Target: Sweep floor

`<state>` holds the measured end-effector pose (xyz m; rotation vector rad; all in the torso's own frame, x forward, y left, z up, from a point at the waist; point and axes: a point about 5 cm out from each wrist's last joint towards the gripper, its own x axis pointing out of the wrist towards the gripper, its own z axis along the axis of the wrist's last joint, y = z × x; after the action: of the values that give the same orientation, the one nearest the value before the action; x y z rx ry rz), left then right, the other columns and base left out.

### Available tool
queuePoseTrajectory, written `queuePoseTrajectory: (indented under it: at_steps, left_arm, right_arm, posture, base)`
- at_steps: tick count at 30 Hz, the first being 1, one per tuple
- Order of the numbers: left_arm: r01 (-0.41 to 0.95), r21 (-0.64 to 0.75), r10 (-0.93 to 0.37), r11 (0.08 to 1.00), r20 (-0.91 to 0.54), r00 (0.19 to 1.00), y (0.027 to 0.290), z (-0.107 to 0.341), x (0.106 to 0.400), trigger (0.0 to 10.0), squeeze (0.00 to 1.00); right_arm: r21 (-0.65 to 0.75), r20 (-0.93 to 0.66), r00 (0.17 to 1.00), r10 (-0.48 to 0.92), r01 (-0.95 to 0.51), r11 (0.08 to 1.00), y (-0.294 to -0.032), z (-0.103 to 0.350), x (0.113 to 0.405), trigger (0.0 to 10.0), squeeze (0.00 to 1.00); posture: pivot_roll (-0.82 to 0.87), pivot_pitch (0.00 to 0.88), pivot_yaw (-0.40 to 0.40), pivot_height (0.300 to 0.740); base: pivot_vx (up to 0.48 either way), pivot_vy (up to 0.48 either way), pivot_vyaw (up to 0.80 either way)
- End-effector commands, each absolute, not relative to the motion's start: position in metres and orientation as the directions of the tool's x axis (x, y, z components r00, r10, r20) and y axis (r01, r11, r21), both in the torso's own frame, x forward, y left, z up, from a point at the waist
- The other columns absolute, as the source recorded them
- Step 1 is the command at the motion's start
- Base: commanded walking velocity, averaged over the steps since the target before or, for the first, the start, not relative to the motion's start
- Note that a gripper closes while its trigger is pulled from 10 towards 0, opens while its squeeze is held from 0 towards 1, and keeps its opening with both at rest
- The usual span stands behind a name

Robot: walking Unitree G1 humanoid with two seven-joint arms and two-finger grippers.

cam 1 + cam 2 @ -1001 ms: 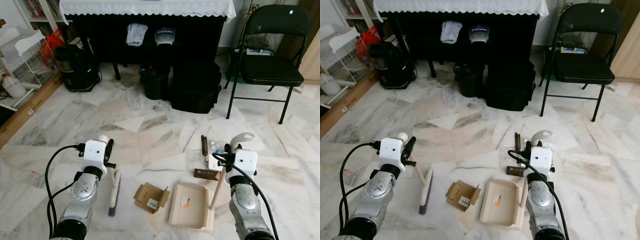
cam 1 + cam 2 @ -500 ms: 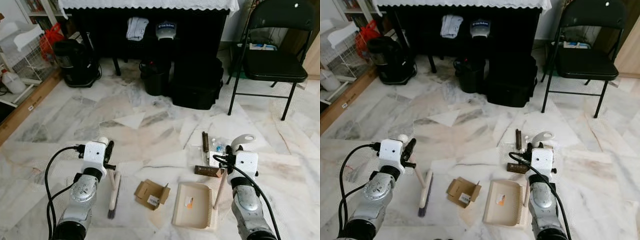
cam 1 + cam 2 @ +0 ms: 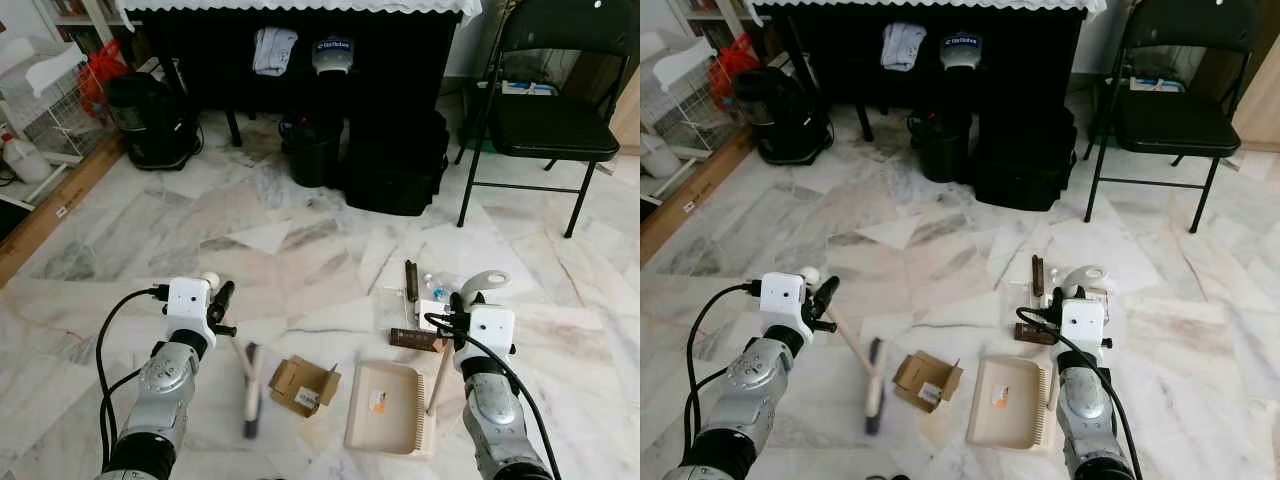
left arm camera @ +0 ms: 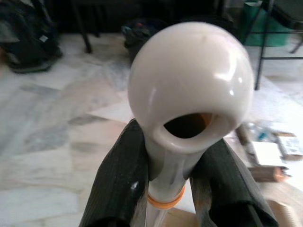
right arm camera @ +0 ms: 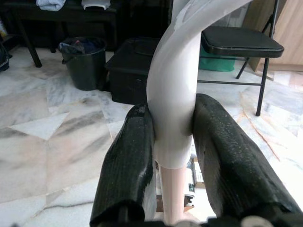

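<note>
Presently, I have the left gripper (image 3: 218,300) pinching the cream handle of the hand brush (image 3: 247,385); in the left wrist view both black fingers (image 4: 118,175) press against the stem just under its rounded, holed knob. The brush slants down from that grip, and its dark bristle head rests on the marble floor (image 3: 300,250), just beside the small opened cardboard box (image 3: 302,386), on the box's left.

My right gripper (image 3: 458,305) is clamped on the upright pale handle of the beige dustpan (image 3: 385,407), fingers (image 5: 128,161) tight against both sides of the curved grip. The pan lies flat on the floor, right of the box and close to it.

Ahead of the pan lie brown wrappers (image 3: 412,341) and a small plastic bottle (image 3: 436,291). Farther off stand a black bucket (image 3: 312,155), a black case (image 3: 395,165) and a black folding chair (image 3: 545,110).
</note>
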<state>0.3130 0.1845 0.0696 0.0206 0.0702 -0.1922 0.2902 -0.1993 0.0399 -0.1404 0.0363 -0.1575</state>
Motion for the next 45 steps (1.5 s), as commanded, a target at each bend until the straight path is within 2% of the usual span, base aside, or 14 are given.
queuePoseTrajectory:
  at_steps: [1,7,10,11,18,25,31,40,44,45]
  left_arm:
    - [0.245,-0.055,-0.251,0.968,-0.14,0.958,0.18,0.059,0.309,10.0,0.0]
    - [0.324,-0.171,-0.352,0.93,-0.169,0.921,0.179,0.062,0.309,10.0,0.0]
    - [0.336,-0.25,-0.379,0.908,-0.151,0.913,0.178,0.066,0.309,10.0,0.0]
    - [0.362,-0.335,-0.422,0.87,-0.127,0.897,0.176,0.071,0.31,10.0,0.0]
    - [0.41,-0.443,-0.485,0.797,-0.064,0.872,0.175,0.085,0.31,10.0,0.0]
    - [0.47,-0.417,-0.53,0.778,-0.033,0.847,0.173,0.098,0.31,10.0,0.0]
    - [0.387,-0.253,-0.394,0.887,0.023,0.919,0.188,0.121,0.324,10.0,0.0]
    - [0.338,-0.187,-0.319,0.922,0.127,0.939,0.201,0.148,0.33,10.0,0.0]
    - [0.245,-0.091,-0.229,0.965,0.153,0.961,0.205,0.153,0.335,10.0,0.0]
    - [0.184,-0.08,-0.17,0.98,0.161,0.972,0.206,0.151,0.336,10.0,0.0]
  right_arm:
    - [-0.144,-0.016,0.988,-0.152,0.148,0.978,-0.199,0.041,0.291,10.0,0.0]
    - [-0.146,-0.017,0.989,-0.15,0.146,0.979,-0.199,0.041,0.292,10.0,0.0]
    - [-0.145,-0.017,0.989,-0.148,0.144,0.979,-0.198,0.041,0.293,10.0,0.0]
    - [-0.144,-0.017,0.989,-0.145,0.141,0.979,-0.197,0.042,0.295,10.0,0.0]
    - [-0.143,-0.014,0.99,-0.142,0.138,0.98,-0.196,0.044,0.297,10.0,0.0]
    - [-0.144,-0.007,0.99,-0.141,0.139,0.98,-0.196,0.046,0.301,10.0,0.0]
    - [-0.14,0.011,0.99,-0.138,0.138,0.98,-0.195,0.052,0.306,10.0,0.0]
    - [-0.135,0.021,0.991,-0.134,0.135,0.982,-0.194,0.056,0.311,10.0,0.0]
    - [-0.134,0.034,0.991,-0.128,0.131,0.982,-0.193,0.059,0.313,10.0,0.0]
    - [-0.129,0.05,0.991,-0.127,0.132,0.983,-0.192,0.062,0.315,10.0,0.0]
  posture:
    - [0.03,0.16,0.07,0.74]
    - [0.03,0.157,0.069,0.74]
    - [0.04,0.155,0.069,0.74]
    - [0.04,0.153,0.067,0.74]
    - [0.04,0.148,0.066,0.74]
    - [0.04,0.137,0.064,0.74]
    - [0.04,0.115,0.061,0.74]
    - [0.05,0.086,0.057,0.74]
    - [0.05,0.074,0.056,0.74]
    - [0.04,0.064,0.056,0.74]
  base:
    - [0.0,0.0,0.0]
    - [0.0,0.0,0.0]
    - [0.0,0.0,0.0]
    - [0.0,0.0,0.0]
    - [0.0,0.0,0.0]
    - [0.0,0.0,0.0]
    - [0.0,0.0,0.0]
    - [0.0,0.0,0.0]
    - [0.0,0.0,0.0]
    - [0.0,0.0,0.0]
